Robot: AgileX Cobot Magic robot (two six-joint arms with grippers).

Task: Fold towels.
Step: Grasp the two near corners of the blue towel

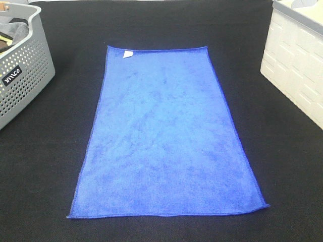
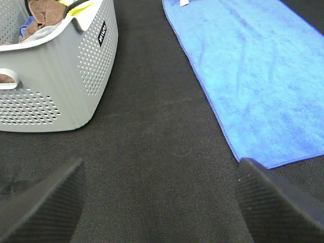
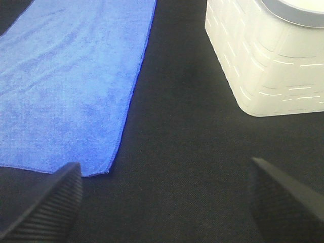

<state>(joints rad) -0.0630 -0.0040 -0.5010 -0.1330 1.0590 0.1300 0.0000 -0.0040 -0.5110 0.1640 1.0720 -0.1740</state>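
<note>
A blue microfibre towel [image 1: 166, 141] lies spread flat and unfolded, a long rectangle with a soft, slightly mottled nap, a few shallow creases and a darker stitched hem running round its edge. A small white tag [image 1: 127, 53] sits at its far left corner, too small to read. The towel lies on a black, finely woven table covering [image 1: 50, 166] that surrounds it on all sides. To the left of the towel's far end, apart from it, stands a grey plastic laundry basket [image 1: 25, 75] with rounded corners, a smooth rim and walls perforated with rows of small round holes. It bears a small black label [image 1: 12, 76] with white capitals that cannot be made out with certainty. Brown cloth [image 2: 43, 10] and bits of yellow and blue fabric show inside it. To the right of the towel's far end, also apart from it, is a white plastic bin [image 1: 298, 65], its walls moulded in a brick-like relief under a grey rim. The left gripper [image 2: 162, 202] hovers beside the towel's near left corner, jaws spread wide, its ribbed black pads [image 2: 45, 207] holding nothing. The right gripper [image 3: 164, 202] hangs by the near right corner, likewise spread wide and empty.
</note>
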